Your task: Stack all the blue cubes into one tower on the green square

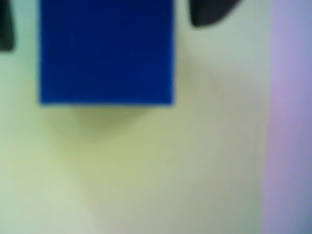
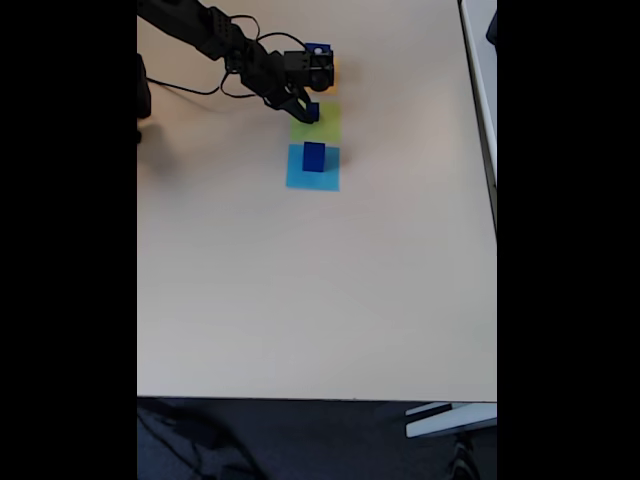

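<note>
In the blurred wrist view a navy blue cube [image 1: 106, 53] stands on the green square [image 1: 146, 161], casting a soft shadow toward the camera. My gripper [image 1: 107, 22] is open around it. Its dark fingers [image 1: 209, 12] sit on either side, and a gap shows between each finger and the cube. In the fixed view the gripper [image 2: 308, 108] hangs over the green square [image 2: 327, 128], with that small cube [image 2: 313, 113] at its tips. A second blue cube [image 2: 314, 155] stands on the light-blue square [image 2: 298, 178] just nearer the camera.
A bit of an orange-yellow square [image 2: 334, 70] shows beyond the green one, beside a blue shape [image 2: 318, 48] at the gripper body that I cannot identify. The arm and its black cables [image 2: 200, 90] come in from the upper left. The beige table [image 2: 320, 300] stretches toward the camera.
</note>
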You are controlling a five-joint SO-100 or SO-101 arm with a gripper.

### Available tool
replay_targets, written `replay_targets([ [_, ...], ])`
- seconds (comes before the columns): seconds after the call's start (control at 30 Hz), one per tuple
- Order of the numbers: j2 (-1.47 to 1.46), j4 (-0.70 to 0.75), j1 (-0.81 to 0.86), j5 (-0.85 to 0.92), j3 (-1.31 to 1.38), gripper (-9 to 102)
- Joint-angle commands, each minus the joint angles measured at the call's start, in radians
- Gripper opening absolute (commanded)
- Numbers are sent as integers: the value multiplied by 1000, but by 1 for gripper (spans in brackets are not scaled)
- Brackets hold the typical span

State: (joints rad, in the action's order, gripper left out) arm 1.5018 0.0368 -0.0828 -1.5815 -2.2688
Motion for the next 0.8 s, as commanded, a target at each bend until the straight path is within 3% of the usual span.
replay_targets([
  [0.0,6,-23,3,9,6,11],
  [0.4,25,-8,20,64,29,4],
  [0.77,106,207,74,170,184,4],
])
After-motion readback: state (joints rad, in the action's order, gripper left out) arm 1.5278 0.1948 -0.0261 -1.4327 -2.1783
